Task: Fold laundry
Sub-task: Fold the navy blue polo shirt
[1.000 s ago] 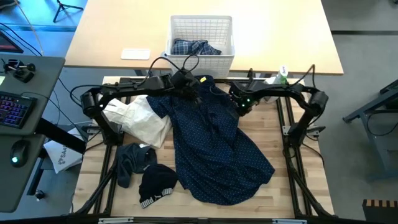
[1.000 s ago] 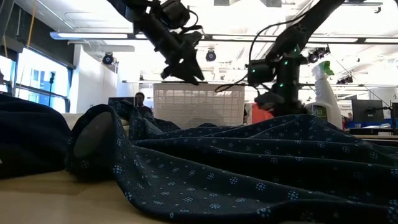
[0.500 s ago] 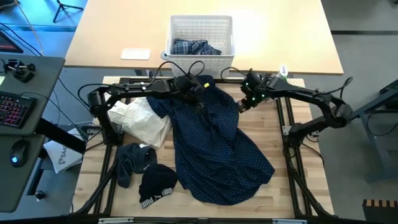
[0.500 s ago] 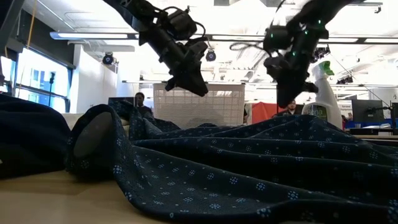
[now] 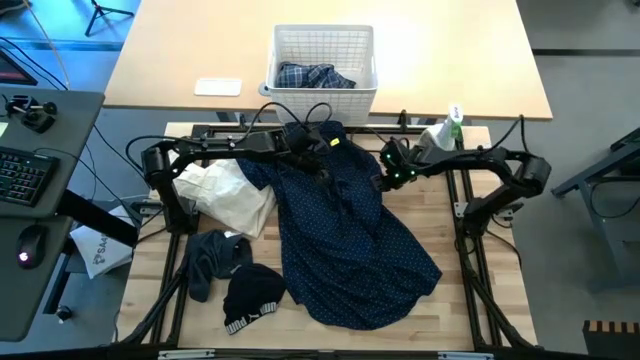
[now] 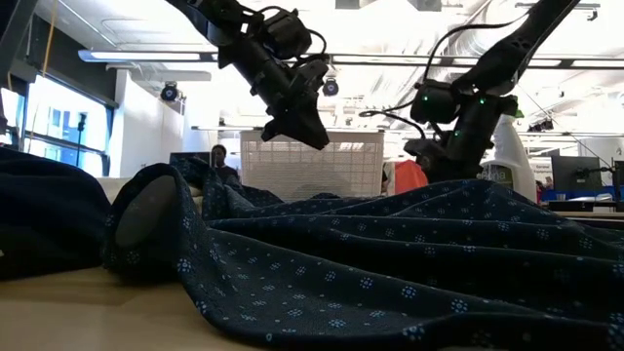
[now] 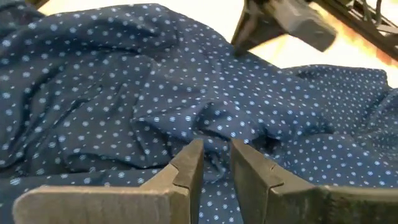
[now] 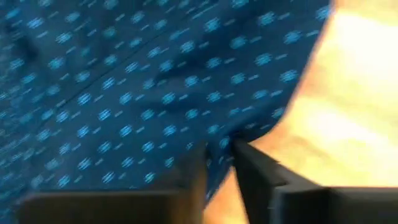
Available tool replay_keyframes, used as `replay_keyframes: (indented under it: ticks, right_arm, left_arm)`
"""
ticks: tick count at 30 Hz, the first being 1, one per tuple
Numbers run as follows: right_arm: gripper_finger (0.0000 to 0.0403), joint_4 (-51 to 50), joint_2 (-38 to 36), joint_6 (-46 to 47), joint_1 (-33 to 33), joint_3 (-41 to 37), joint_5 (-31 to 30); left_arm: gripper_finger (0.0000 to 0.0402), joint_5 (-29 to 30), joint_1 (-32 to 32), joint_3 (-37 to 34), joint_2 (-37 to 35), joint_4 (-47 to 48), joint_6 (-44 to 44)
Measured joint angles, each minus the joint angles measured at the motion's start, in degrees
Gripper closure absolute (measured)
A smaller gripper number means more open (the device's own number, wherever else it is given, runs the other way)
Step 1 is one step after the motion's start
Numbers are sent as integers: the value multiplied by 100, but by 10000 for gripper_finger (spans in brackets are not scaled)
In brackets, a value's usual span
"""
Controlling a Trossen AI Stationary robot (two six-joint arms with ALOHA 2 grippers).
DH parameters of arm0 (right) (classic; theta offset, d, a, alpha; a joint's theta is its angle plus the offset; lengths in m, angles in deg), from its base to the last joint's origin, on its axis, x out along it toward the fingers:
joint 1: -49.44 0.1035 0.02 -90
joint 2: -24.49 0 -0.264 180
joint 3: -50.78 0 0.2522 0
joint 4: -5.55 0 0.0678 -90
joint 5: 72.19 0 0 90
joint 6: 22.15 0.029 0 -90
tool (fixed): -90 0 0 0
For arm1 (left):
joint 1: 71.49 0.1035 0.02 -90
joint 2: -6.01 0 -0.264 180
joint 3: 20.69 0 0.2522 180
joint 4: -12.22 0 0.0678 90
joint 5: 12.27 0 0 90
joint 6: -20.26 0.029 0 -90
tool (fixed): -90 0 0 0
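Navy dotted shirt shows no readable label or writing.

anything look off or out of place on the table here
Nothing damaged or spilled. The navy white-dotted shirt lies crumpled and askew across the wooden table, unfolded, and a cream garment sits bunched beside it.

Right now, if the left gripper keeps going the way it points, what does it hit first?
Most likely the navy dotted shirt: a raised fold lies just past the left gripper, whose fingers stand slightly apart. Exact depth is hard to judge.
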Motion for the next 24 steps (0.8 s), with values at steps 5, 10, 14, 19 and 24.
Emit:
replay_keyframes:
  ticks: [5, 10, 14, 19, 24]
  right_arm:
    - [388, -747, -8, -518, -209, 329, -925]
    - [399, -1751, -254, -1420, -247, 1391, -1958]
    - [401, -2327, -295, -2043, -150, 2429, -2532]
    - [386, -2688, -306, -2054, -151, 2935, -1111]
    - [327, -2850, -304, -1434, 45, 2163, 277]
  left_arm:
    - [337, 2, -81, 0, 0, -157, 2]
    - [337, 2, -81, 0, 0, -158, 4]
    - [337, 4, -69, 0, 0, -155, 4]
    - [337, 7, -64, 0, -2, -134, 7]
    - [337, 7, -66, 0, -2, -115, 7]
